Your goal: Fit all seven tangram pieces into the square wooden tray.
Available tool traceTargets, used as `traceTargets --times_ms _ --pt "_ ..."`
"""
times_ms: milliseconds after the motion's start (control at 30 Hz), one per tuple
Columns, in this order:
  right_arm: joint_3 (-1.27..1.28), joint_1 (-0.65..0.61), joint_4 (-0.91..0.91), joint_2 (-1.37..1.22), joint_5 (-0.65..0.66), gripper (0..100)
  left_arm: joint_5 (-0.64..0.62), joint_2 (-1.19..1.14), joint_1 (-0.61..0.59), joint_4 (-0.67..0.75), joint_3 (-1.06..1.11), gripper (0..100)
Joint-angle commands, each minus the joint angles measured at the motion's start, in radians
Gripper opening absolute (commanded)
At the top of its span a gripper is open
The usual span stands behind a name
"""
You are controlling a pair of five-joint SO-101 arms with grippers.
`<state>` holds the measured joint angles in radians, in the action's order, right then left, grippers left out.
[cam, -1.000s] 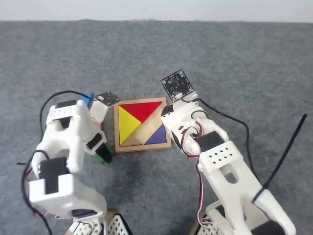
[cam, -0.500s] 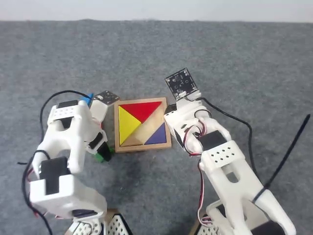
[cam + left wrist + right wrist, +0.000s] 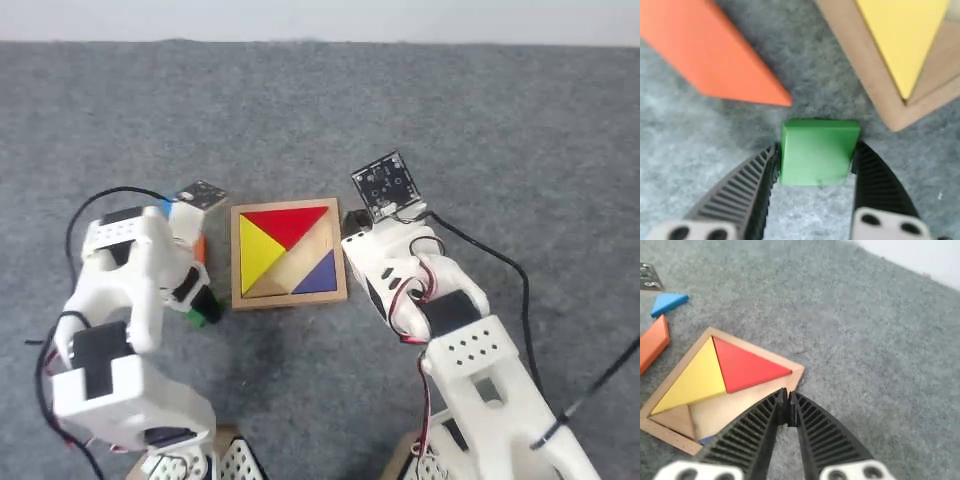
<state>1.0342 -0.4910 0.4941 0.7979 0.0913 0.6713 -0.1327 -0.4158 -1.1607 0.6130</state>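
Observation:
The square wooden tray (image 3: 238, 298) holds a red triangle (image 3: 290, 222), a yellow triangle (image 3: 258, 252) and a blue triangle (image 3: 322, 275). A pale wooden triangle (image 3: 677, 420) also lies in it. My left gripper (image 3: 816, 157) is part open around a green square (image 3: 819, 151) resting on the carpet just off the tray's near left corner (image 3: 890, 115). An orange parallelogram (image 3: 710, 55) lies beside it. A small blue triangle (image 3: 669, 304) sits farther off on the carpet. My right gripper (image 3: 788, 407) is shut and empty, with its tips at the tray's far right corner (image 3: 799, 371).
Grey carpet covers the table, with free room beyond and to the right of the tray. The left arm (image 3: 130, 290) stands close against the tray's left side, the right arm (image 3: 420, 290) against its right. A white wall edge runs along the back.
The right arm has moved only slightly to the right, still close to the tray's edge. The left arm has shifted a little to the left, uncovering the orange piece.

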Motion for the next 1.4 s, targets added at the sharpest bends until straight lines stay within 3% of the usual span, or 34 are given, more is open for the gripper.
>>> traceTargets --times_ms 0,233,433,733,1133,1367 --pt "-0.011 0.005 -0.013 0.042 0.003 0.9 -0.011 0.003 -0.097 0.095 -0.044 23" --pt "-0.011 0.005 -0.015 0.038 0.003 0.9 -0.074 0.005 -0.140 0.066 -0.044 23" --pt "-0.011 0.004 -0.013 0.038 0.003 0.9 -0.230 0.005 -0.098 0.054 -0.047 23" --pt "-0.011 0.004 -0.013 0.042 0.003 0.9 -0.302 0.005 0.023 0.025 -0.002 12" --pt "-0.011 0.004 -0.013 0.044 0.005 0.9 -0.288 0.006 0.028 0.015 -0.002 8" --pt "-0.011 0.004 -0.013 0.045 0.006 0.9 -0.224 0.012 0.020 -0.103 -0.064 8"
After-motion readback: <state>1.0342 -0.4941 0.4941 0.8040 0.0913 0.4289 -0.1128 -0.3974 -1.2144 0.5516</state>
